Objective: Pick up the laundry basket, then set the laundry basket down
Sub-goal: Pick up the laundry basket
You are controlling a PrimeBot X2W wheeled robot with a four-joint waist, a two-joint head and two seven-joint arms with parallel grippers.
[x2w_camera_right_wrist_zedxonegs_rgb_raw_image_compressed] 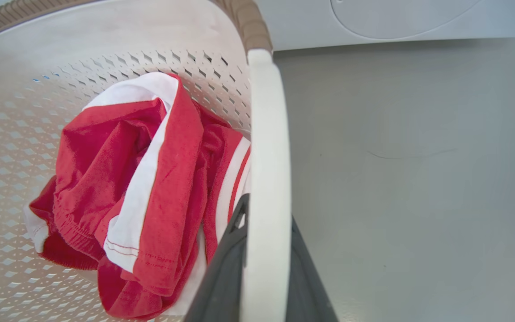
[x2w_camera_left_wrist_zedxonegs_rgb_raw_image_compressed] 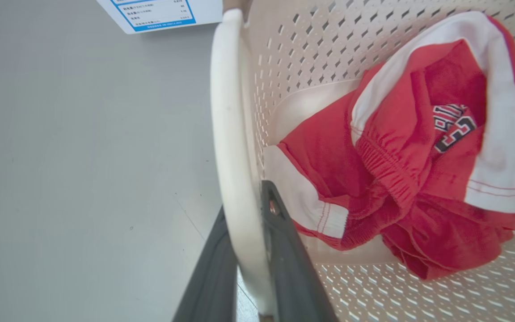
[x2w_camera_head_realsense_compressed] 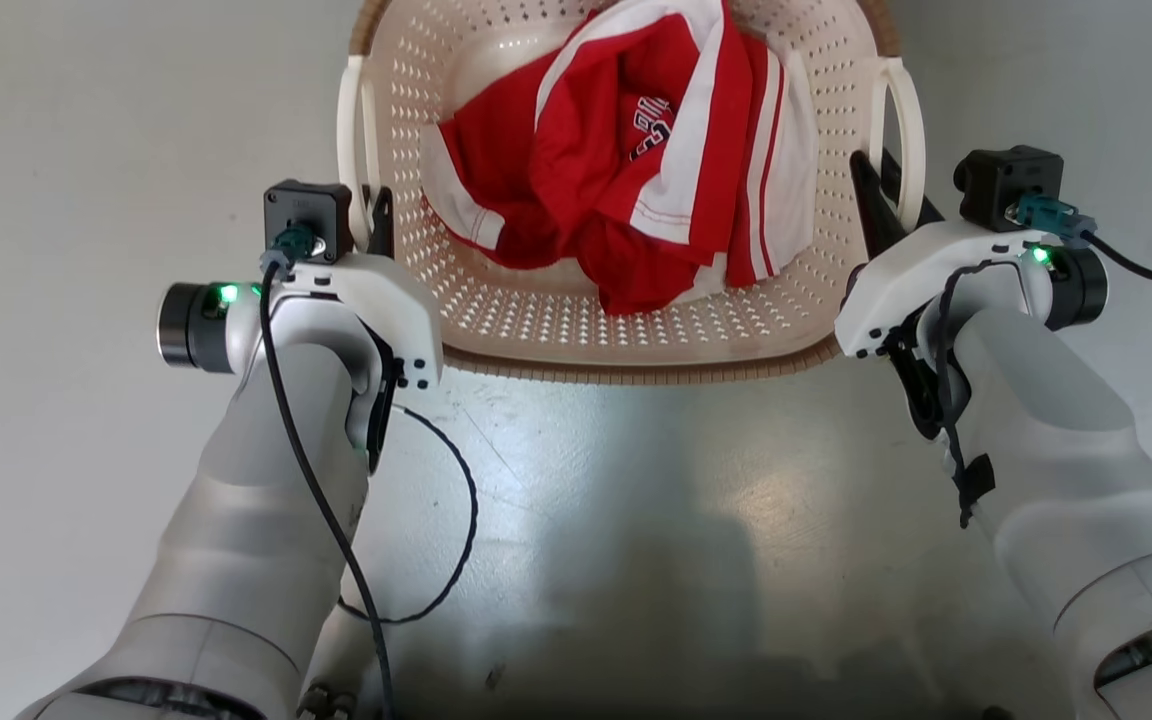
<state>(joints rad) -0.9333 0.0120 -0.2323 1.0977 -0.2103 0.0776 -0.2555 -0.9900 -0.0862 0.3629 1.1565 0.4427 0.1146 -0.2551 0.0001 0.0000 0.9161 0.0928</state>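
The laundry basket [x2w_camera_head_realsense_compressed: 576,320] is cream-white and perforated with a brown rim, and it stands on the floor ahead of me. Red and white clothes [x2w_camera_head_realsense_compressed: 636,150] lie inside it. My left gripper [x2w_camera_head_realsense_compressed: 373,205] is shut on the basket's left white handle [x2w_camera_head_realsense_compressed: 348,120]. In the left wrist view its fingers [x2w_camera_left_wrist_zedxonegs_rgb_raw_image_compressed: 284,250] clamp that handle [x2w_camera_left_wrist_zedxonegs_rgb_raw_image_compressed: 228,112] from both sides. My right gripper [x2w_camera_head_realsense_compressed: 881,185] is shut on the right handle [x2w_camera_head_realsense_compressed: 911,110]. The right wrist view shows its gripper [x2w_camera_right_wrist_zedxonegs_rgb_raw_image_compressed: 267,210] pinching the handle [x2w_camera_right_wrist_zedxonegs_rgb_raw_image_compressed: 264,134].
A white washer front [x2w_camera_right_wrist_zedxonegs_rgb_raw_image_compressed: 396,18] stands beyond the basket, with a blue-edged label [x2w_camera_left_wrist_zedxonegs_rgb_raw_image_compressed: 163,13] on it. Grey floor [x2w_camera_head_realsense_compressed: 636,520] spreads around the basket. A black cable [x2w_camera_head_realsense_compressed: 456,540] loops beside my left forearm.
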